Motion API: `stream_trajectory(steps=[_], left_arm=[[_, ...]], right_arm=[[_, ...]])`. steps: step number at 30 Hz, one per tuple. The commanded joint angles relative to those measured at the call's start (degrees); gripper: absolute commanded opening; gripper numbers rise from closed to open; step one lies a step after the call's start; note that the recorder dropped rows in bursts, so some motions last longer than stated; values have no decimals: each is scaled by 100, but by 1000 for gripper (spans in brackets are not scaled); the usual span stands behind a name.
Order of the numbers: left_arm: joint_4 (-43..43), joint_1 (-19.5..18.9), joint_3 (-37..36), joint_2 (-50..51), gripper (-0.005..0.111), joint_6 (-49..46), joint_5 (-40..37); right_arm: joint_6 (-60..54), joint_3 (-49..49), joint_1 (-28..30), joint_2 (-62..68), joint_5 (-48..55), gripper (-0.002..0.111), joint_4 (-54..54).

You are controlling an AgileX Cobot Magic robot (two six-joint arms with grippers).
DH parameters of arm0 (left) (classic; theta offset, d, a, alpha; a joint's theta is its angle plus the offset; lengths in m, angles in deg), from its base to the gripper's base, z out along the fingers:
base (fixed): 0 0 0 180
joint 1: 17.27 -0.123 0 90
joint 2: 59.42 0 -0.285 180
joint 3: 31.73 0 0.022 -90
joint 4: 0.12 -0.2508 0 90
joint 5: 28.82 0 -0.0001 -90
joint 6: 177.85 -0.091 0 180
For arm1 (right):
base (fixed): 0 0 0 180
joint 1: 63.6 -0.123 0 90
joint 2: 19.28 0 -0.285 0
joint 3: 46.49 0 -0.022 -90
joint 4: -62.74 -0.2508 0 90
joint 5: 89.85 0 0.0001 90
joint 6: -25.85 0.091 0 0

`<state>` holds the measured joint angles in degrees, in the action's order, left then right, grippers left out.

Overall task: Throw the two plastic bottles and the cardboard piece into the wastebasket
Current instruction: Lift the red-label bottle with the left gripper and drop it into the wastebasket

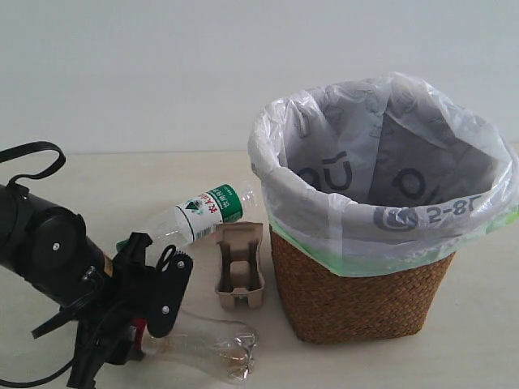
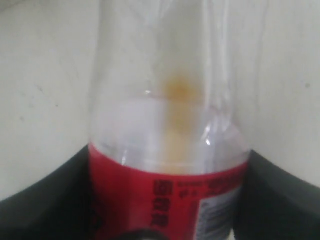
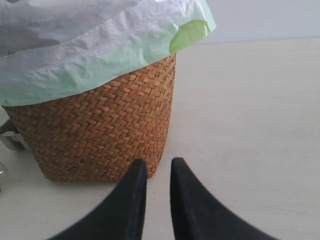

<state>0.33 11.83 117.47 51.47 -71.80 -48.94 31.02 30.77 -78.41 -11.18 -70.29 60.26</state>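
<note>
The contoured clear bottle with the red label (image 2: 165, 195) lies on the table at the front left (image 1: 212, 347). My left gripper (image 2: 167, 205) is shut on its labelled part, a black finger pressed against each side; its black cap is hidden. Behind it lies the green-label bottle (image 1: 207, 212), and the tan cardboard piece (image 1: 239, 267) rests beside the wastebasket (image 1: 357, 296). That wicker wastebasket (image 3: 100, 130) has a white bag lining (image 1: 381, 162). My right gripper (image 3: 157, 167) hovers well above the table next to the basket's corner, shut with nothing in it.
The pale tabletop (image 3: 250, 110) stretches to the right of the basket. A light wall (image 1: 162, 65) stands behind the table. The left arm's black body (image 1: 49, 243) fills the front left corner.
</note>
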Motion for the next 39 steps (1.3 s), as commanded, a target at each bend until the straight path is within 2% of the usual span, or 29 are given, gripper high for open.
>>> stream_trajectory(steps=[1, 4, 10, 16, 17, 20, 22, 26, 28, 32, 39], left_arm=[[64, 27, -2, -10, 4, 849, -563], [180, 27, -2, -257, 4, 1276, -782], [1397, 11, -2, -1277, 4, 1603, -1189], [1386, -124, -2, -2361, 4, 3546, -1433], [1386, -336, -2, -2764, 4, 4102, -1536], [1190, -909, -2, -3506, 4, 4748, -2198], [631, -1419, -2, -3988, 4, 5645, -2607], [-116, -2135, -2, -4551, 4, 6915, -2716], [-682, -2423, -2, -4503, 4, 7466, -3102], [-879, -2646, -2, -4125, 4, 8209, -3249], [-841, -2646, -2, -3307, 4, 8259, -2806]], right_arm=[[7, -5, -8, -31, -51, 13, 11], [7, -5, -8, -31, -51, 13, 11], [7, -5, -8, -31, -51, 13, 11], [7, -5, -8, -31, -51, 13, 11], [7, -5, -8, -31, -51, 13, 11], [7, -5, -8, -31, -51, 13, 11], [7, -5, -8, -31, -51, 13, 11], [7, -5, -8, -31, -51, 13, 11], [7, -5, -8, -31, -51, 13, 11], [7, -5, -8, -31, -51, 13, 11], [7, -5, -8, -31, -51, 13, 11]])
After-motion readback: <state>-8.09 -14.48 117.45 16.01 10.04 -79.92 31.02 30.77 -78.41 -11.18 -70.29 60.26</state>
